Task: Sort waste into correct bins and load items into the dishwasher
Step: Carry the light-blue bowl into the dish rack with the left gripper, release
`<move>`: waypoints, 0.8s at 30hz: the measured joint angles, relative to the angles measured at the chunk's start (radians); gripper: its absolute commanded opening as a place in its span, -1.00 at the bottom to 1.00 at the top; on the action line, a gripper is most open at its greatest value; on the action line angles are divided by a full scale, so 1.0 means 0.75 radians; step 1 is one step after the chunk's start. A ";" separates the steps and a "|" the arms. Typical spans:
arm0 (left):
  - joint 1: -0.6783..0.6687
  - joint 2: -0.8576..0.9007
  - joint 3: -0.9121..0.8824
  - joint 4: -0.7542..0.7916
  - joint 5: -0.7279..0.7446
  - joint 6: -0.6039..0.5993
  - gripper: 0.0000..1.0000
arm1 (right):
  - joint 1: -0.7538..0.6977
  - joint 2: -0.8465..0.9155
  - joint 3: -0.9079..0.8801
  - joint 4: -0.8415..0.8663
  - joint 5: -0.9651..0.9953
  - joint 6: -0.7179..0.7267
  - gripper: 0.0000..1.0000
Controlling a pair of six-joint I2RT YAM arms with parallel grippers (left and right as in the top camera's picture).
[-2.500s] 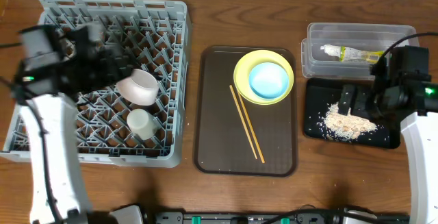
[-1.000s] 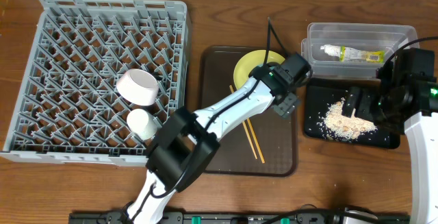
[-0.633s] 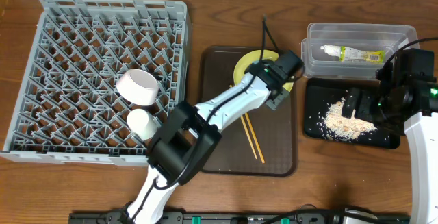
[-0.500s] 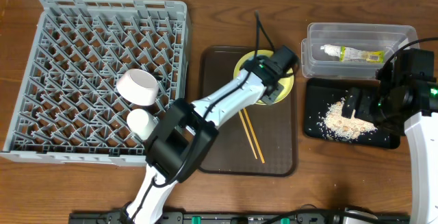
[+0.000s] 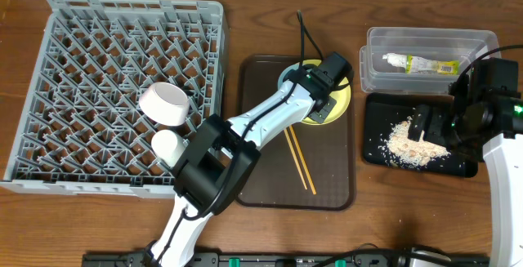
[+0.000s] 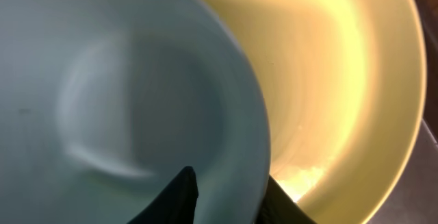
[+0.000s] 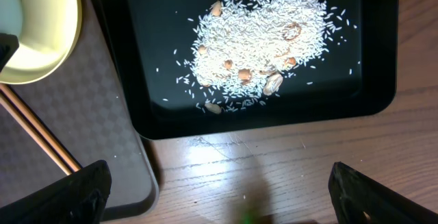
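Wooden table (image 5: 384,226) with brown tray (image 5: 261,153) at centre. Left of tray, in grey rack (image 5: 82,71), already loaded: white bowl (image 5: 166,104) and cup (image 5: 167,146); right of tray, sorted: wrapper (image 5: 421,64) in clear tub (image 5: 474,42), rice (image 5: 417,143) in black tray (image 5: 377,157), right gripper (image 7: 220,186) over it, spread wide and empty. On tray, yet to load: yellow plate (image 5: 343,100), chopsticks (image 5: 298,161), and blue bowl (image 6: 123,101), its rim between closing jaws of left gripper (image 6: 229,196).
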 measured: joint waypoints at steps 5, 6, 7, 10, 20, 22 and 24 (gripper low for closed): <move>0.000 0.007 0.000 0.001 0.005 -0.003 -0.85 | 0.000 0.000 0.000 -0.002 0.000 0.000 0.99; 0.000 0.007 0.000 0.002 0.004 0.001 -0.85 | 0.000 0.000 0.000 -0.003 0.000 0.000 0.98; 0.000 0.007 0.000 0.003 0.004 0.002 -0.85 | 0.000 0.000 0.000 -0.003 0.000 0.000 0.99; -0.001 0.006 0.000 0.002 0.004 0.002 -0.85 | 0.000 0.000 0.000 -0.004 0.000 0.000 0.99; 0.019 -0.201 -0.002 -0.111 0.009 0.001 -0.85 | 0.000 0.000 0.000 -0.008 0.000 0.000 0.98; 0.049 -0.314 -0.002 -0.124 0.026 0.001 -0.85 | 0.000 0.000 0.000 -0.008 0.000 0.000 0.98; 0.101 -0.425 -0.001 -0.142 0.067 0.001 -0.85 | 0.000 0.000 0.000 -0.008 0.000 0.000 0.98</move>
